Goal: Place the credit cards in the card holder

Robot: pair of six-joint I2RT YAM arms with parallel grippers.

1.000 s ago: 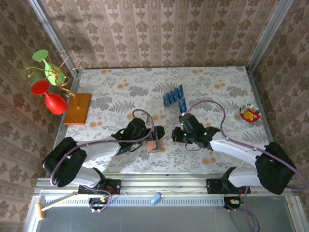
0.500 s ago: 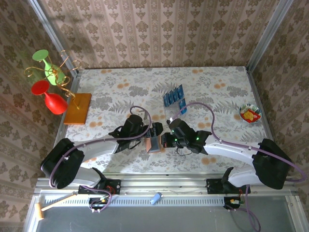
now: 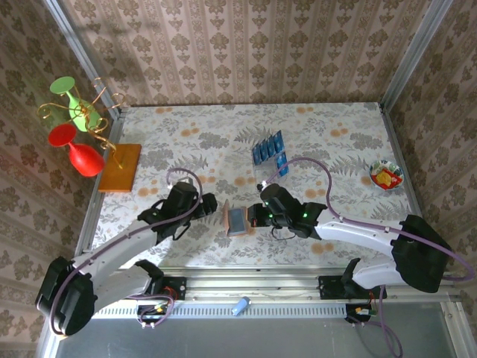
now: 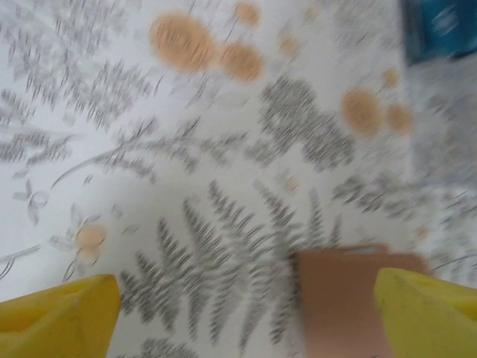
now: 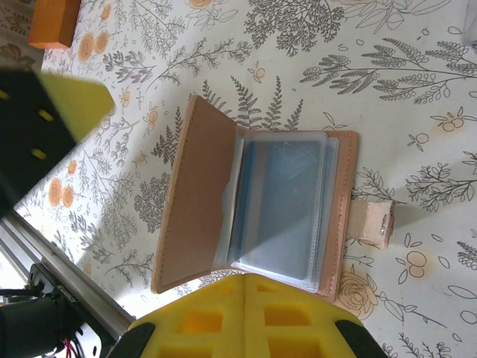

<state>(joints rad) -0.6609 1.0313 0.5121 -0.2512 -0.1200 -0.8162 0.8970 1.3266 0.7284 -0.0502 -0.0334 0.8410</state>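
Enclosed cell, damask wallpaper on three sides.
Beige patterned walls [image 3: 246,52] meet at aluminium corner posts [image 3: 414,54]; worktop [image 3: 335,142] has a white fern-and-flower cloth with orange blooms; slotted metal rail [image 3: 298,308] along near edge.

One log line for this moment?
card holder: open | right gripper: shut at its edge | left gripper: open | credit cards: farther back

A reddish-brown leather bifold card holder [image 3: 236,221] lies open on the floral-patterned table [image 3: 335,134], with the left gripper [image 4: 242,306] just to its left and the right gripper [image 5: 244,298] at its right edge. A row of thin blue credit cards [image 3: 268,151] sits behind the holder, slightly right. A flat orange-brown board [image 3: 121,167] lies well to the holder's left, and a small round bowl [image 3: 386,174] well to its right.
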